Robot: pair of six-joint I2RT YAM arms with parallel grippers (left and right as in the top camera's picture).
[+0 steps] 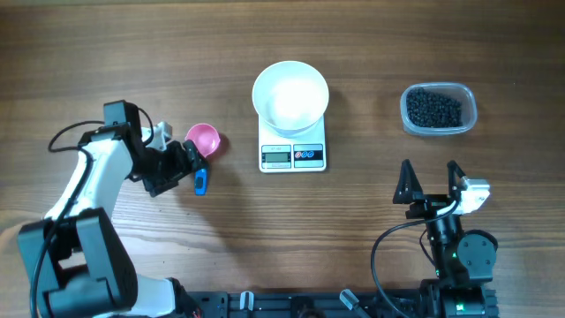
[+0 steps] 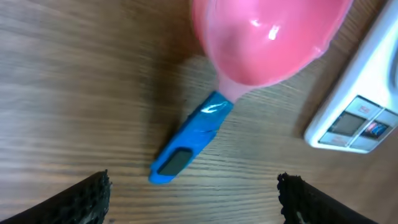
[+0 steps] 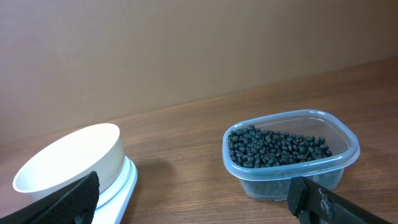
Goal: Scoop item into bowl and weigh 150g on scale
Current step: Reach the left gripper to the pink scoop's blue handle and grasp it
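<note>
L gripper (image 2: 193,198) fingers (image 2: 87,199) are seen at bottom edge of L wrist view, spread wide, nothing clamped btwn them. Scoop (image 2: 249,56) is laid on wood table (image 2: 74,74) just ahead of the gap. Its blue handle (image 2: 189,140) is pointed back toward the gripper, with pink cup at far end. Handle isn't touched by either finger in this view. Cup is seen near front corner of scale (image 2: 348,124).

Overhead: L arm is seen extended from L side, gripper right at scoop handle. Scoop is placed L of scale, apart from it. White bowl (image 1: 290,64) is set on scale platform, most of which is covered by it. Display and 2 round btns are exposed at front edge. Readout can't be made out.

Black beans (image 1: 433,109) are contained in clear plastic tub (image 1: 470,112), R of scale, well apart from it.

R gripper (image 1: 430,183) is held near table's front edge, on the near side of tub. Jaws are spread fully, nothing held. Per R wrist view it's pointed btwn bowl and tub, both seen beyond the fingertips.
</note>
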